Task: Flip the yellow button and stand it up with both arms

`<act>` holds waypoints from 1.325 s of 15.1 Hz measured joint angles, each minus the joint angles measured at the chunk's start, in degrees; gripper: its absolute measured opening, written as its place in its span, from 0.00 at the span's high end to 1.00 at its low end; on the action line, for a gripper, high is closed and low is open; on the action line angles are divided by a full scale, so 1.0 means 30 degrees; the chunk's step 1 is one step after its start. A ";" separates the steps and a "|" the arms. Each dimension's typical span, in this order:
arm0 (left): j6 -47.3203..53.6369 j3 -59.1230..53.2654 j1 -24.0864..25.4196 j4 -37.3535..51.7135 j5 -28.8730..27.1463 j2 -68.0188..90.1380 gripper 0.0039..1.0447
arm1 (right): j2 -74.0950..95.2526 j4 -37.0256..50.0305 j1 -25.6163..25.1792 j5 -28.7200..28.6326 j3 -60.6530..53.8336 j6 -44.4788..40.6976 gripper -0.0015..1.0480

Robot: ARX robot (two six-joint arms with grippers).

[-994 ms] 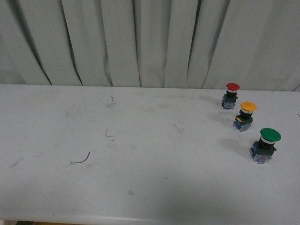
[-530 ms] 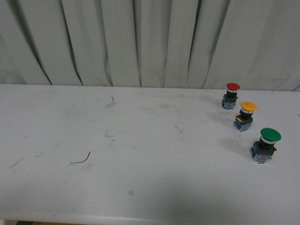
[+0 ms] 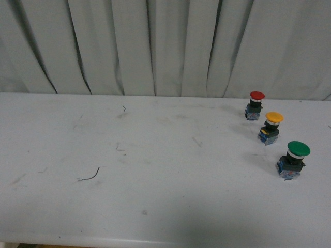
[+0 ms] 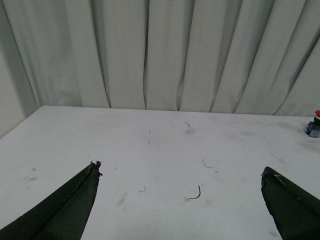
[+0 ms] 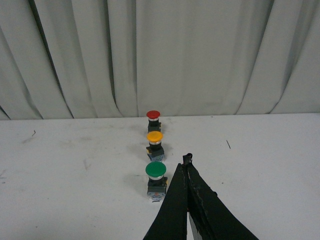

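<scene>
The yellow button (image 3: 271, 127) stands upright on the white table, cap up, at the right side of the front view, between a red-capped switch and a green-capped one. It also shows in the right wrist view as the yellow button (image 5: 155, 142). My right gripper (image 5: 187, 159) is shut with nothing in it, well short of the row of switches and high above the table. My left gripper (image 4: 180, 170) is open over bare table, far from the button. Neither arm shows in the front view.
A red-capped switch (image 3: 254, 105) stands behind the yellow one and a larger green-capped switch (image 3: 292, 159) in front of it. A short dark wire scrap (image 3: 91, 176) lies on the white table (image 3: 155, 155). Grey curtains (image 3: 155, 46) hang behind the table.
</scene>
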 joint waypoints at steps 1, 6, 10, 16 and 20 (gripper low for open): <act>0.0000 0.0000 0.0000 0.0000 0.0000 0.0000 0.06 | -0.0619 -0.0554 0.0000 0.0000 0.0000 -0.0007 0.98; 0.0000 0.0000 0.0000 0.0000 0.0000 0.0000 0.06 | -0.4452 -0.4816 0.0000 0.0000 0.0022 0.0000 0.98; 0.0000 0.0000 0.0000 -0.0007 0.0007 0.0000 0.06 | -0.6892 -0.6994 0.0000 -0.0007 0.0007 -0.0007 0.98; 0.0000 0.0000 0.0000 0.0007 0.0000 0.0000 0.06 | -0.6885 -0.6994 0.0000 0.0007 0.0007 -0.0015 0.56; 0.0000 0.0000 0.0000 0.0007 0.0000 0.0000 0.06 | -0.6885 -0.6994 0.0000 0.0000 0.0007 -0.0015 0.18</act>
